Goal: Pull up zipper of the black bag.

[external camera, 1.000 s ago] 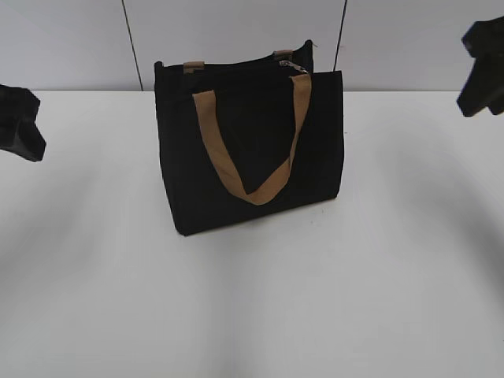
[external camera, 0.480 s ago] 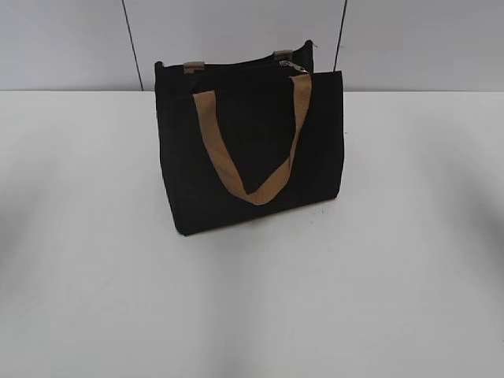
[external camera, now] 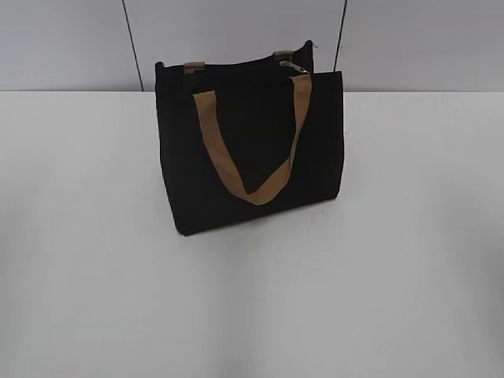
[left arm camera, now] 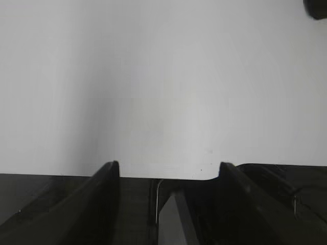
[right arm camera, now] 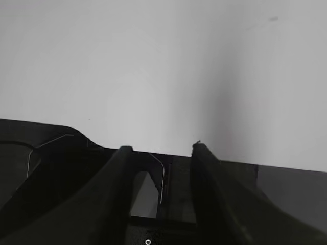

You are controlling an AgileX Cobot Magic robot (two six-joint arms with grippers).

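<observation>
The black bag (external camera: 252,138) stands upright on the white table (external camera: 252,299), slightly behind the middle. One tan strap handle (external camera: 256,193) hangs down its front face. The zipper runs along the top edge, and its shiny silver pull tab (external camera: 293,66) sits near the right end. Neither gripper shows in the exterior view. In the left wrist view my left gripper (left arm camera: 167,167) is open and empty over the table's near edge. In the right wrist view my right gripper (right arm camera: 162,149) is open and empty, also over a table edge. The bag is out of the right wrist view.
A grey panelled wall (external camera: 236,31) with two dark seams stands behind the table. A bit of the black bag shows at the top right corner of the left wrist view. Dark framework lies below the table edge in both wrist views.
A second ago both arms showed at the left and right edges of the exterior view. Both have withdrawn out of that view. The bag has not moved.
</observation>
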